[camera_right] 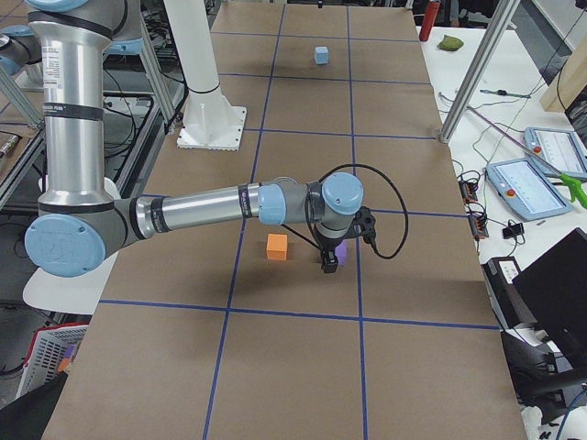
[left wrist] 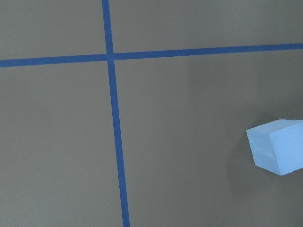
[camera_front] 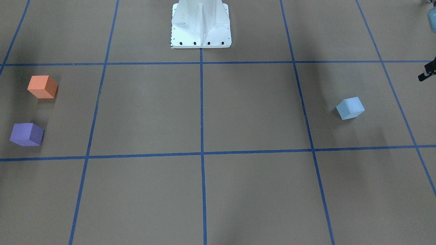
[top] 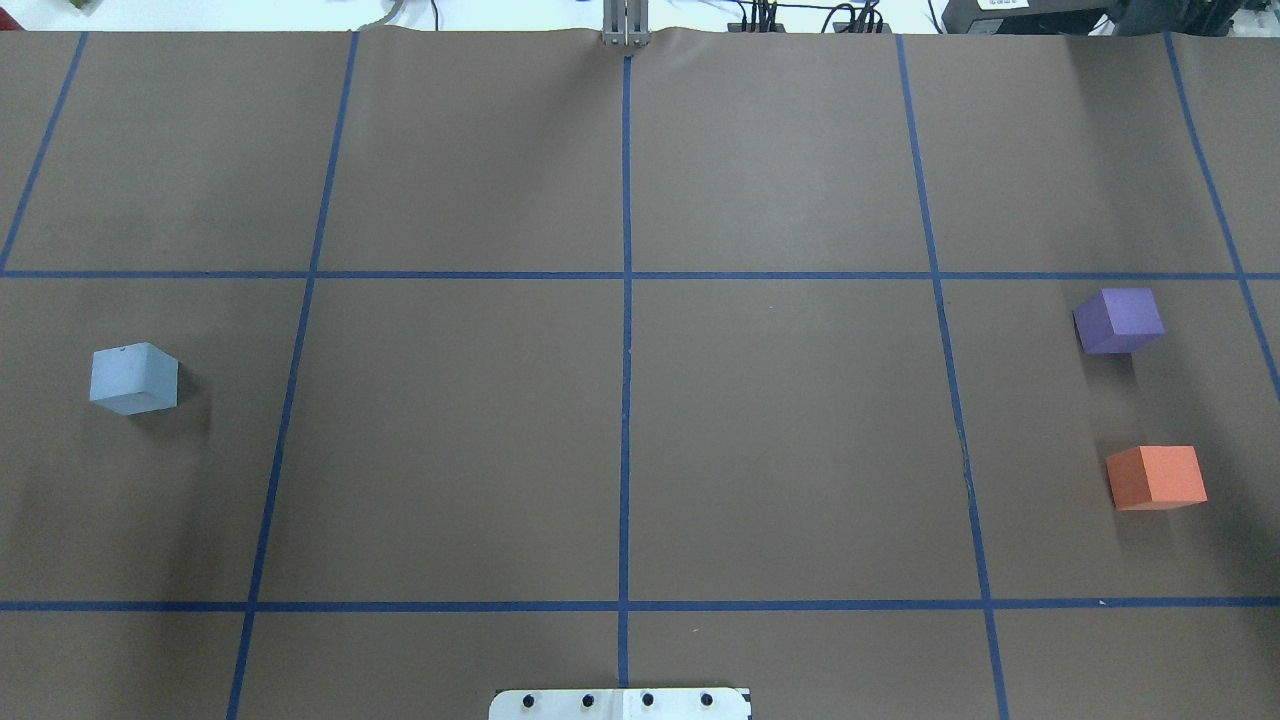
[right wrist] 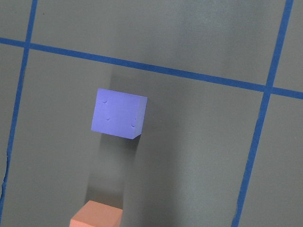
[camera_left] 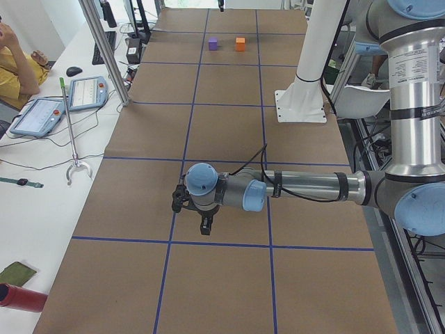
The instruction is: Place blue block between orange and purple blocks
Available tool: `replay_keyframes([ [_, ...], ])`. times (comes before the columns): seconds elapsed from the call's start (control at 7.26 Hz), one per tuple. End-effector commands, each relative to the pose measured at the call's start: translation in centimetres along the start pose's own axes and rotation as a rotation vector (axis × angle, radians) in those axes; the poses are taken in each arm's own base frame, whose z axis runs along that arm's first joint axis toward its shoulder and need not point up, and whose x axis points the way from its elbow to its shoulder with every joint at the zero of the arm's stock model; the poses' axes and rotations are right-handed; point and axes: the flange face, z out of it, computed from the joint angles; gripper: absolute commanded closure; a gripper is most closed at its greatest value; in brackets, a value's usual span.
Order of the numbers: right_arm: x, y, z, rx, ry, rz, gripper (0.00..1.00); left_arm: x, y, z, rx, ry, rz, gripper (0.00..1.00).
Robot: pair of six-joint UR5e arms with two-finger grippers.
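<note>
The light blue block sits alone on the table's left side; it also shows in the front view and at the right edge of the left wrist view. The purple block and orange block sit apart on the right side, with a gap between them. My left gripper hovers above the table near the blue block. My right gripper hovers over the purple block, next to the orange block. Both grippers are open.
A white post stands at the table's middle edge. Blue tape lines divide the brown table into squares. A side table holds tablets, and an operator sits beside it. A metal pole stands at the table's edge.
</note>
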Motion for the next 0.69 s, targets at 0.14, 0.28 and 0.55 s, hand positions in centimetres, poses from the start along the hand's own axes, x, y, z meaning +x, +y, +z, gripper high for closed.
replay_keyframes([
  [0.14,0.6,0.2,0.5,-0.011,-0.003,0.015,0.00,9.6,-3.1,6.2,-0.014,-0.012,-0.193,0.00],
  [0.28,0.6,0.2,0.5,-0.011,-0.006,0.015,0.00,12.6,-3.2,8.6,-0.020,-0.013,-0.250,0.00],
  [0.55,0.5,0.2,0.6,-0.012,-0.008,0.014,0.00,16.4,-3.9,10.7,-0.033,-0.016,-0.365,0.00],
])
